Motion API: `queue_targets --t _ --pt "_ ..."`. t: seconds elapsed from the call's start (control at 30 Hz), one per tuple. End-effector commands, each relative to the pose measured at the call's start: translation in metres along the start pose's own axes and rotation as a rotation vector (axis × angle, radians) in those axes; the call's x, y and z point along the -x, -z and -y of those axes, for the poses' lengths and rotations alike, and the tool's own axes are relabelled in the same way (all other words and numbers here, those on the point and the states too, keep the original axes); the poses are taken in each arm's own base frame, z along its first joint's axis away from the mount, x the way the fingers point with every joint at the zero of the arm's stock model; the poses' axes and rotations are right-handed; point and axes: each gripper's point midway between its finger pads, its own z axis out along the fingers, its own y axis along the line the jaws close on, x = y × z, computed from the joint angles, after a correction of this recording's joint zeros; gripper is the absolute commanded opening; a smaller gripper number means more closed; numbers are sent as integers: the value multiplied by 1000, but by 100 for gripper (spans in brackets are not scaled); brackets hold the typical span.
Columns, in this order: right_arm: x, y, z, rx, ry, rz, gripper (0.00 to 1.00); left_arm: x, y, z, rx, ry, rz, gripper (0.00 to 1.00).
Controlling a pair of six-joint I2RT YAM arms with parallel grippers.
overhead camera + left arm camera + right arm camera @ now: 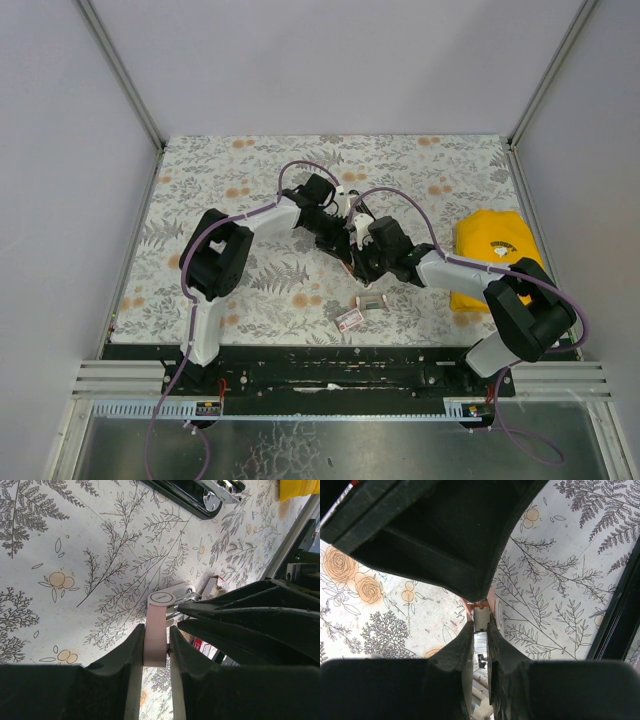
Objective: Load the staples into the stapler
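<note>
Beyond the left end effector, on the bench, the stapler lies apart, slanting across the fingers' line; the left arm looks nearer. It clenches a pink strip; the right end effector pinches a metal piece.

The right gripper has its black fingers nearly together, pinching a narrow metal piece at their tips. Just beyond the gripper, a bulky black part overhangs. Beneath the gripper lies a floral-printed tabletop, and to its right lies the black stapler.
</note>
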Motion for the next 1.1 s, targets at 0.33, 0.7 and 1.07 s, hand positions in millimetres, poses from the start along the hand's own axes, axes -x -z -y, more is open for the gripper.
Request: queue_targets --t 0.33,0.7,1.07 --pt "23 6 -2 -8 41 56 17 -4 -3 1 2 -13 -32 0" --pt "21 4 -1 -9 42 50 17 -5 -3 1 3 -12 -34 0" --pt "7 1 4 -37 33 17 17 -4 -2 2 5 -14 -33 0"
